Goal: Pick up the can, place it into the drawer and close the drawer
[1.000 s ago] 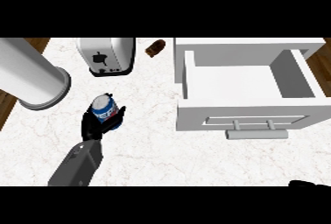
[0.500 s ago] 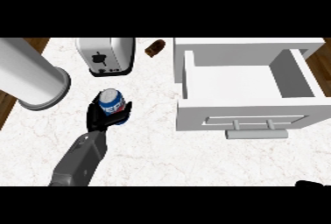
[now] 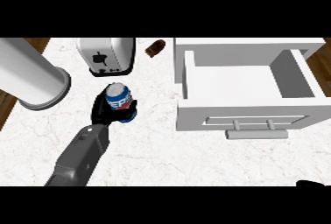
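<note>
Fingers (image 3: 103, 109) of the left hand (image 3: 107, 113) stay curled round the can (image 3: 117, 96), now nearer the toaster (image 3: 107, 54), left of the open drawer (image 3: 249, 122).

can (image 3: 117, 96) higher in left hand (image 3: 103, 111)

marble counter (image 3: 194, 157): toaster (image 3: 107, 56), grey cylinder (image 3: 29, 76), drawer (image 3: 249, 85)

White marbled counter (image 3: 194, 157); brown wood floor (image 3: 39, 42) at edges; toaster (image 3: 107, 54), grey cylinder (image 3: 29, 74) at rear.
</note>
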You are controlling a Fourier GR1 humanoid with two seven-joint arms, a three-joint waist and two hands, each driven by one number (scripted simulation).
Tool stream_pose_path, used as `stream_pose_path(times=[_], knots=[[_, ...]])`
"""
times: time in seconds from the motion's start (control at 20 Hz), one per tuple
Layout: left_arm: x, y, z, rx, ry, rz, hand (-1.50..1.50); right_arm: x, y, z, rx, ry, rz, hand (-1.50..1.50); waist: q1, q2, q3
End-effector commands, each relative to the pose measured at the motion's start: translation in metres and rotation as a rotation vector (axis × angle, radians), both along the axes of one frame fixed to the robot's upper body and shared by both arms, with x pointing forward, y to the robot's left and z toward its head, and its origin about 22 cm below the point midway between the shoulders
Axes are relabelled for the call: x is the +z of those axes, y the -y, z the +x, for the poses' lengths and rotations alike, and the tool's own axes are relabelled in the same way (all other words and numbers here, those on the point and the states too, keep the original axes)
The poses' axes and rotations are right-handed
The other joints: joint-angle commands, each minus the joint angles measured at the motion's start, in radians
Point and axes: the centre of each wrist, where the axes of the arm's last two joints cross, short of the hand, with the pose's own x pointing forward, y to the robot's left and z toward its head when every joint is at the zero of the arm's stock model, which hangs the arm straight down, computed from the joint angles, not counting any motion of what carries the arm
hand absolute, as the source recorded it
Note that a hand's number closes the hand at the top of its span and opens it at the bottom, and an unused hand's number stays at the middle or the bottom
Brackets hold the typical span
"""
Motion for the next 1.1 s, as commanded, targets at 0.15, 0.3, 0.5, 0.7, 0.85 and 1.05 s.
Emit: stream_pose_path(times=[0.15, 0.3, 0.5, 0.7, 0.85, 1.05], knots=[[0.055, 0.037, 0.037, -0.129, 0.014, 0.043, 1.5, -0.001, 0.013, 0.0, -0.025, -0.014, -0.019, -1.5, 0.013, -0.007, 0.002], [0.077, 0.048, 0.043, -0.126, 0.076, 0.059, 1.5, 0.001, -0.006, 0.012, -0.022, -0.007, 0.0, -1.5, 0.02, -0.007, 0.001], [0.129, 0.071, 0.057, -0.186, 0.085, 0.081, 1.5, 0.008, 0.009, 0.001, -0.039, 0.02, -0.01, -1.5, 0.021, -0.01, 0.002], [0.178, 0.107, 0.056, -0.214, 0.102, 0.038, 1.5, 0.005, 0.011, -0.001, -0.048, 0.004, -0.013, -1.5, 0.017, -0.012, 0.002], [0.193, 0.124, 0.054, -0.223, 0.09, 0.05, 1.5, 0.008, 0.013, 0.014, -0.028, -0.001, -0.016, -1.5, 0.006, -0.005, 0.001], [0.229, 0.131, 0.06, -0.227, 0.133, 0.115, 1.5, 0.007, 0.012, 0.003, -0.024, -0.022, -0.038, -1.5, 0.006, -0.004, 0.001]])
